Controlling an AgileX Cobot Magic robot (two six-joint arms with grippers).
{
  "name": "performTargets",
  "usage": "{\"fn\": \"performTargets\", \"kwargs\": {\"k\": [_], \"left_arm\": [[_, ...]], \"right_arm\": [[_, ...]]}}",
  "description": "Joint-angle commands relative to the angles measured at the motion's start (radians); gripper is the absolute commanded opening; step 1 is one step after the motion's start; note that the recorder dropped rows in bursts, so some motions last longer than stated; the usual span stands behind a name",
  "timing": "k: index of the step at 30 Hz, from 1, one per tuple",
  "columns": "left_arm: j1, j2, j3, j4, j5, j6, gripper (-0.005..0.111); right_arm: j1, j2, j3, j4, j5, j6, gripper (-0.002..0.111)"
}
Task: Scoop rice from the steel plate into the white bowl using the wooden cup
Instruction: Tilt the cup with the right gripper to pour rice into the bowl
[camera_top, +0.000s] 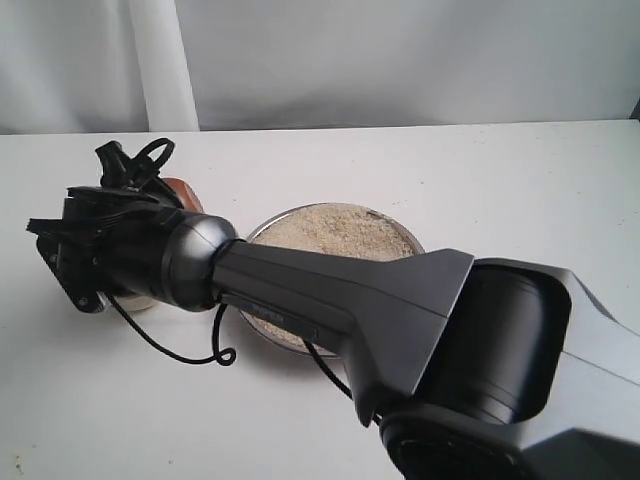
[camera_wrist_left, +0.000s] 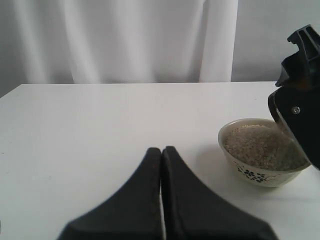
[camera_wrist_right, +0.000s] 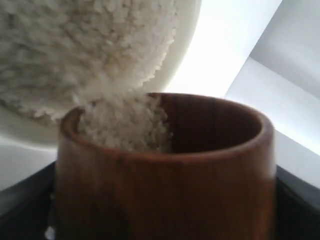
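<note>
From the exterior view: shows the right arm stretched from the lower right across the steel plate (camera_top: 410, 236) to the left side of the white surface (camera_top: 520, 190). Finds the rice (camera_top: 335, 235) spread as a pale layer over that plate, partly covered by the arm. Catches the right claw (camera_top: 150, 182) at the arm's far end, clamped on the wooden cup (camera_top: 183, 192), of which only a brown curve peeks out. Notes a black cable (camera_top: 170, 354) looping down from the wrist onto the surface. Cannot make out the white bowl here, hidden beneath the wrist. From the left wrist view: shows the left claw (camera_wrist_left: 161, 167) well above bare surface, its two dark fingers pressed together with nothing between them. Finds the white bowl (camera_wrist_left: 260, 175) upright on the surface, apart from the left claw, with a dark flower pattern on its wall and rice nearly to the rim. Sees part of the right claw hanging just above the bowl, and a pale curtain (camera_wrist_left: 125, 40) behind. From the right wrist view: looks closely at the wooden cup, gripped between dark fingers at both sides and tipped toward the bowl. Shows rice running from the cup's mouth onto the heap in the bowl, with more grains inside the lip.
</note>
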Motion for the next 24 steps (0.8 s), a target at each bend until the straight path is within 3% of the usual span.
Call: {"fn": "performTargets", "kwargs": {"k": [1,10,24], "left_arm": [[-0.003,-0.003,0.002,0.000,-0.006,-0.004,0.000],[-0.003,-0.003,0.002,0.000,-0.006,-0.004,0.000],[-0.003,-0.003,0.002,0.000,-0.006,-0.004,0.000]], "right_arm": [[0.011,-0.011,-0.011,-0.074,-0.004,-0.014,0.000],[0.013,-0.011,-0.011,-0.189,-0.041,-0.015,0.000],[0.013,-0.011,-0.011,-0.215,-0.136,-0.118,0.000]]}}
